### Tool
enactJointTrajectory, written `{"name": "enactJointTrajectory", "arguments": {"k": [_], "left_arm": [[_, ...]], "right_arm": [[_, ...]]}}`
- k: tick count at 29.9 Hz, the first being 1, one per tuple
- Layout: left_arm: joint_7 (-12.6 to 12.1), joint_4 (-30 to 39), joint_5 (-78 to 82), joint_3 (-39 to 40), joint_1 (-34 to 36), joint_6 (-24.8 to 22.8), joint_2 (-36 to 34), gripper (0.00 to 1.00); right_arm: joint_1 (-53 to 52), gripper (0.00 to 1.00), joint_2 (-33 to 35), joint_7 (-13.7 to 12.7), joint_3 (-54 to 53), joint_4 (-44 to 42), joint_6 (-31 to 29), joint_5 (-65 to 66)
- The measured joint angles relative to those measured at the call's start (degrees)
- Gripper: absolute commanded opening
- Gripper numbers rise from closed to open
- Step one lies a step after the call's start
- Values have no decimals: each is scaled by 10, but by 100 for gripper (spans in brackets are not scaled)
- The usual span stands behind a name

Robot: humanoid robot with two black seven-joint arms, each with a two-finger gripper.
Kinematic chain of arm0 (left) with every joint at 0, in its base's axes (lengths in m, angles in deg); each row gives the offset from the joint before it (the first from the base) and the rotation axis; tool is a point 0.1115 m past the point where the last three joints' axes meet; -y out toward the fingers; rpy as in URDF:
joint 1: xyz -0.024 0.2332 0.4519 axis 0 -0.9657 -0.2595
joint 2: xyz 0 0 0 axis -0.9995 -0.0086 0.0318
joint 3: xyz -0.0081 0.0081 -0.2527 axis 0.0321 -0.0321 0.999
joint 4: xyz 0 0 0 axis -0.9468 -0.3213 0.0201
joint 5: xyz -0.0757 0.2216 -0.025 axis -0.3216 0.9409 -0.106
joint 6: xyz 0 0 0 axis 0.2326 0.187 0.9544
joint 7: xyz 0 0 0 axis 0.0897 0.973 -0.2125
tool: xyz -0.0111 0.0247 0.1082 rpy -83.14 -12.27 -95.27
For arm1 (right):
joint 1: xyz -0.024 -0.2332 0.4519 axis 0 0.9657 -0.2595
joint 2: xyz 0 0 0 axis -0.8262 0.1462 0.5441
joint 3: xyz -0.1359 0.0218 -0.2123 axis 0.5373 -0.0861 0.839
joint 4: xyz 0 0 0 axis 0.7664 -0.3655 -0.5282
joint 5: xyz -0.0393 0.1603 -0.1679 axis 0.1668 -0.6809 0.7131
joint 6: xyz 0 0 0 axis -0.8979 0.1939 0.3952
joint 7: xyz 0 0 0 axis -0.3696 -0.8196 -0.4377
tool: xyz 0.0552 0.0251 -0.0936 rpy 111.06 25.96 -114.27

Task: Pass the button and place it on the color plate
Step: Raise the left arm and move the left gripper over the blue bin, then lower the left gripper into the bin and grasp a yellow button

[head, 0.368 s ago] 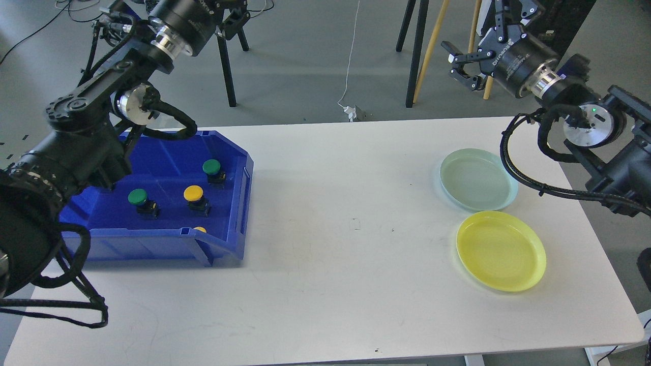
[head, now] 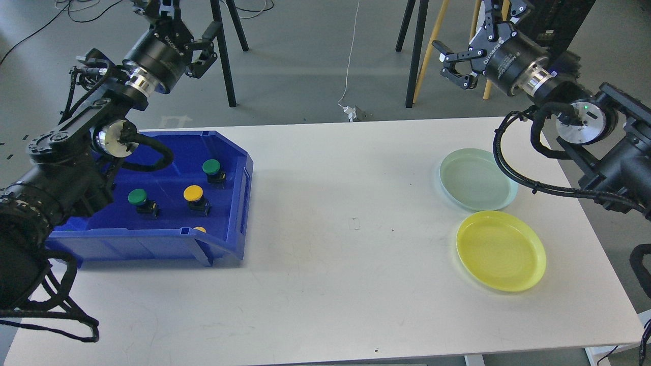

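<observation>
Hanging above the far edge of a white table (head: 330, 244), two black robot arms hold their claws off the work. The left gripper (head: 175, 20) sits high beyond the blue bin (head: 224, 244), its fingers spread and empty; the right gripper (head: 470, 51) is raised past the far right corner, fingers wide, holding nothing. Inside the bin stand a green button (head: 211, 168) at the far side, another green button (head: 137, 198) to the left, a yellow button (head: 194, 194) between them, and a second yellow button (head: 199, 230) half hidden by the near wall. The left arm's elbow overhangs the bin's left end. On the right lie a pale green plate (head: 475, 180) and, nearer, a yellow plate (head: 501, 251), almost touching. Tripod legs (head: 414, 51) and a white cable (head: 348, 66) stand on the floor behind.
</observation>
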Motion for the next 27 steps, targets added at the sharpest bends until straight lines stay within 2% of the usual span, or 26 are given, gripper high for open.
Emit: {"name": "enactJointTrajectory", "arguments": {"k": [2, 6, 9, 12, 15, 21, 24, 27], "left_arm": [[0, 36, -40, 31, -24, 0, 5, 100], [0, 153, -72, 120, -68, 0, 1, 100], [0, 205, -29, 140, -62, 0, -27, 100], [0, 233, 66, 125, -26, 0, -89, 100], [0, 259, 187, 45, 28, 0, -162, 100], [0, 374, 472, -203, 159, -1, -288, 99], [0, 411, 614, -332, 211, 0, -304, 98], [0, 417, 726, -446, 234, 0, -293, 98]], "right_arm": [[2, 100, 1, 1, -1, -11, 0, 0], [9, 100, 5, 1, -1, -19, 0, -2], [16, 100, 20, 1, -4, -18, 0, -7], [21, 100, 41, -5, -13, -15, 0, -10], [26, 100, 51, -7, -16, -14, 0, -10], [46, 100, 62, -8, -22, -14, 0, -11], [56, 100, 62, -8, -25, -14, 0, -11], [67, 100, 62, -7, -27, -14, 0, -11]]}}
